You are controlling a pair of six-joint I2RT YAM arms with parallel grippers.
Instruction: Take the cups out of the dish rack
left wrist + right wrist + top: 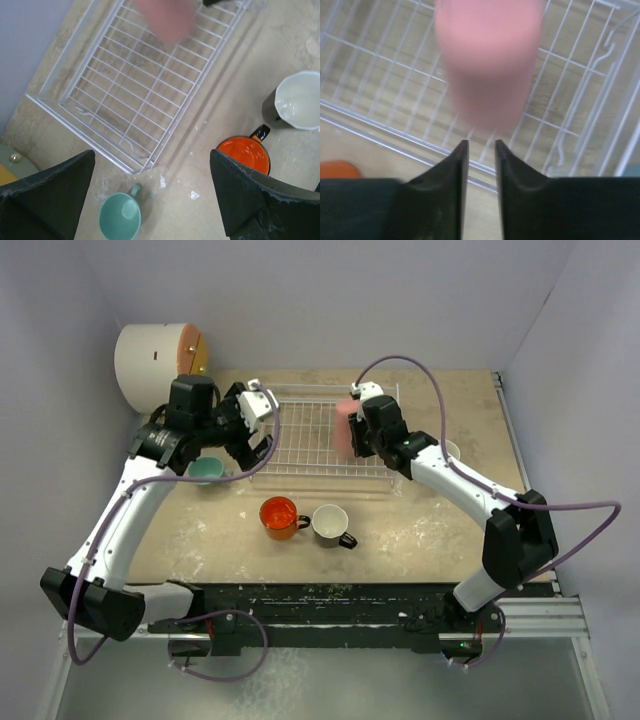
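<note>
The right jaws (480, 145) are standing almost together in the right wrist view, a slim gap showing between the two dark fingers with nothing seen in it; just above their tips, in the upper middle of the frame, the pink tumbler (487, 65) is showing blurred over the dish rack (380, 75); whether the jaws are pinching it I cannot tell. In the top view these jaws (352, 432) are sitting at the tumbler (345, 412), over the right end of the rack (300, 440).

The left jaws (152, 160) are gaping wide apart and gripping nothing; they are hanging (262, 425) over the rack's left end, with the teal-green mug (120, 217) standing between the fingers at the bottom of the left wrist frame, on the desk (440, 530) outside the rack (125, 100).

There is one rack; four cups are showing plainly: the tumbler (165, 20); the teal-green mug (205, 470) at middle left of the top view; the orange mug (279, 515) and the black mug with white inside (330, 523), standing side by side on the desk below the rack, centre frame. A fifth pale rim (453, 447) is peeking from behind the right forearm.

One white drum with an orange-yellow face (150, 360) is sitting at upper left.
</note>
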